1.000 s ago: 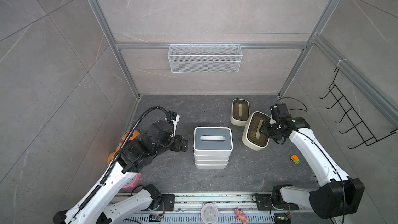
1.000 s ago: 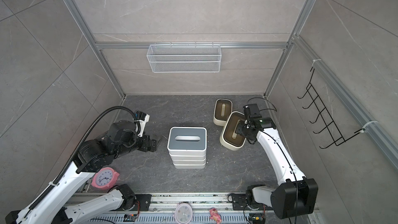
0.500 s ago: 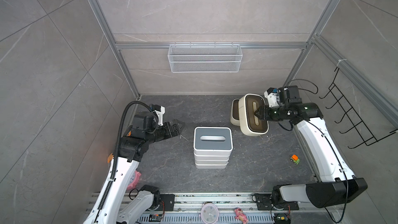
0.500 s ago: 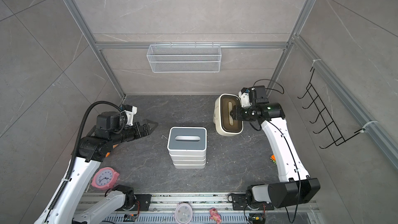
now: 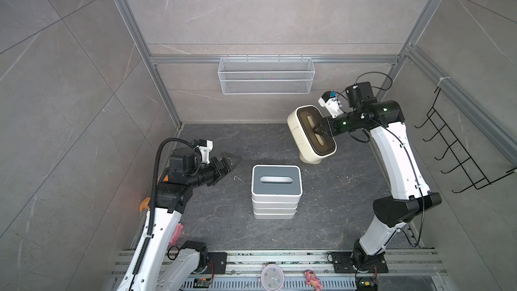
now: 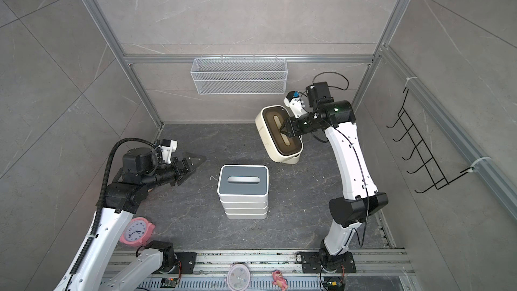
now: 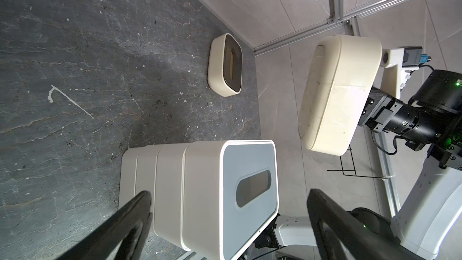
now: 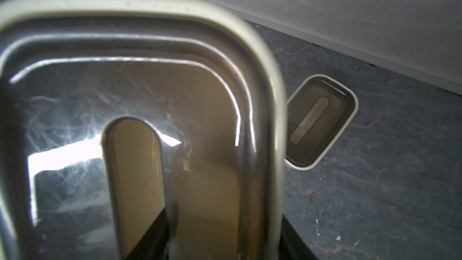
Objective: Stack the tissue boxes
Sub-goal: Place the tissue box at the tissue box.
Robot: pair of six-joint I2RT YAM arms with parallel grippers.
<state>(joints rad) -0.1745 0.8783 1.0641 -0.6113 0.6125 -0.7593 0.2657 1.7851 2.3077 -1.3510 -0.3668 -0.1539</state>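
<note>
Stack [image 5: 275, 205] of white tissue boxes sits mid-counter [image 5: 212, 219]. Four layers can be counted in the left wrist view, but only the top box [image 5: 277, 188] shows its lid: flat grey with a rounded slot across the middle. Lids of the lower layers are hidden under the boxes above, colour not tellable. Right gripper [image 5: 317, 132] holds the lifted cream box [image 5: 298, 135] in the air toward the back right, above the counter and apart from the stack, tilted so its dark brown lid faces up and toward the arm. Jaws straddle the box's side rim, one finger in the slot and the other outside the wall. Right wrist view shows one black finger [image 8: 155, 233] at the slot edge and the other beyond the rim; the rest is cropped or blurred, so the exact bite is hard to read. That view is mostly filled by the glossy brown lid, out of focus and glaring. Second cream box [image 7: 226, 65] lies flat on the counter near the back wall, brown lid up; in both top views the lifted one covers nearly all of it. Left gripper [image 5: 236, 163] hovers left of the stack, not touching it, jaws spread wide with nothing gripped; its wrist view crops both fingers. Left arm overlaps a pink clock [image 6: 136, 232] and an orange item [image 5: 144, 204] that is too hidden to name.
</note>
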